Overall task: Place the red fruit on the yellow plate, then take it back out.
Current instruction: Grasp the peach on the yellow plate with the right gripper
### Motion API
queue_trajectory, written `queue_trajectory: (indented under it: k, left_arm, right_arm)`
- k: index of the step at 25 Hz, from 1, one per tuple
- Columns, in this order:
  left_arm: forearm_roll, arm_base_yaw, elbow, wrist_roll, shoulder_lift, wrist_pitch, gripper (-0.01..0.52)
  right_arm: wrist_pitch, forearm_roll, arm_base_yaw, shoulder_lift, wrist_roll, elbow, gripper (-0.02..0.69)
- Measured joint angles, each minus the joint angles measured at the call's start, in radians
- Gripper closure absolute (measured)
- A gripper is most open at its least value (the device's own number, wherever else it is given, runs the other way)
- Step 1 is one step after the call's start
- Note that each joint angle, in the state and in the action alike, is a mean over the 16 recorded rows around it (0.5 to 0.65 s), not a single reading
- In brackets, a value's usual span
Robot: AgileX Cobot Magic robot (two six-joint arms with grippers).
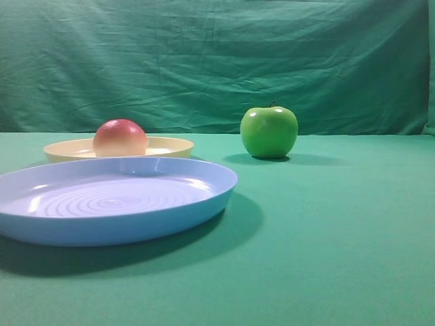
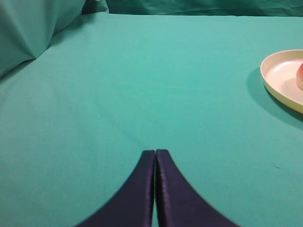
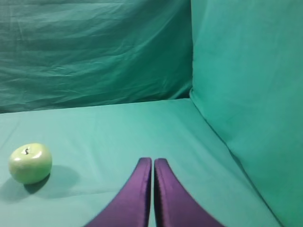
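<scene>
The red fruit (image 1: 119, 136) rests on the yellow plate (image 1: 170, 145) at the back left of the exterior high view. In the left wrist view the yellow plate (image 2: 279, 78) shows at the right edge, with a sliver of the red fruit (image 2: 300, 75) cut off by the frame. My left gripper (image 2: 155, 151) is shut and holds nothing, well to the left of the plate over bare cloth. My right gripper (image 3: 153, 160) is shut too, empty, over the cloth to the right of the green apple. Neither gripper appears in the exterior high view.
A large light-blue plate (image 1: 211, 197) with concentric rings sits in front of the yellow plate. A green apple (image 1: 269, 131) stands at the middle right, and the right wrist view has the green apple (image 3: 30, 163) at its left. Green cloth covers the table and rises as back and side walls.
</scene>
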Motion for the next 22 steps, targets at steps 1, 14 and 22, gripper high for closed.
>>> queue_trajectory:
  k: [1, 14, 22]
  left_arm:
    - [0.0, 0.0, 0.0, 0.0, 0.0, 0.0, 0.514]
    - [0.0, 0.0, 0.0, 0.0, 0.0, 0.0, 0.514]
    - [0.0, 0.0, 0.0, 0.0, 0.0, 0.0, 0.514]
  right_arm:
    - [-0.02, 0.008, -0.012, -0.027, 0.0, 0.042, 0.665]
    - [-0.126, 0.103, -0.059, -0.169, -0.007, 0.366, 0.665]
    - [-0.107, 0.113, -0.059, -0.169, -0.043, 0.385, 0.665]
